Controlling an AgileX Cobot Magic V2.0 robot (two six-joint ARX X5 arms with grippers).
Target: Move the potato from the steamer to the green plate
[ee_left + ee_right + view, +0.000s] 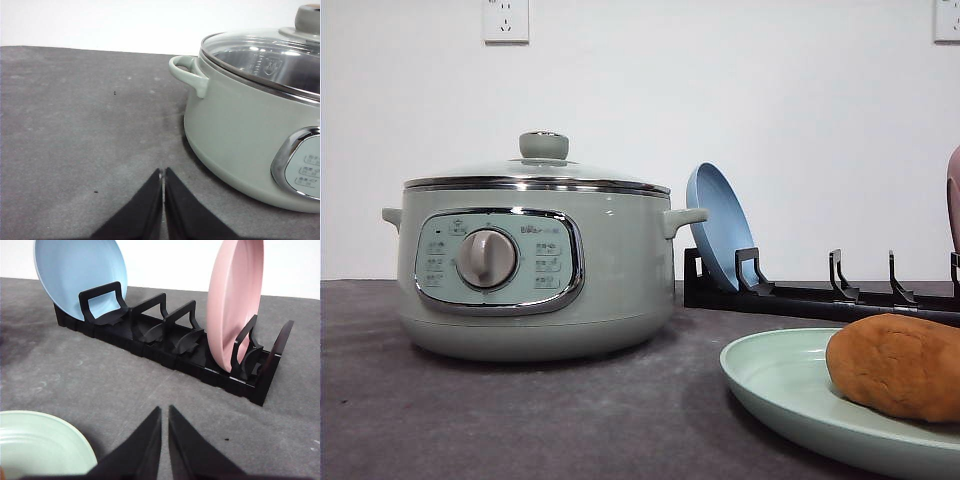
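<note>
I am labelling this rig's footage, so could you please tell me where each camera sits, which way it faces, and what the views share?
Front view: low at table height, facing forward at the pale sage-green steamer, lid on, and the orange-brown potato on the pale mint-green plate.
Left wrist view: on the left arm, facing the steamer's side handle; the shut left gripper shows.
Right wrist view: on the right arm, facing the black plate rack with blue and pink plates; the shut right gripper shows.
Shared: steamer in front and left wrist; rack and green plate in front and right wrist.
</note>
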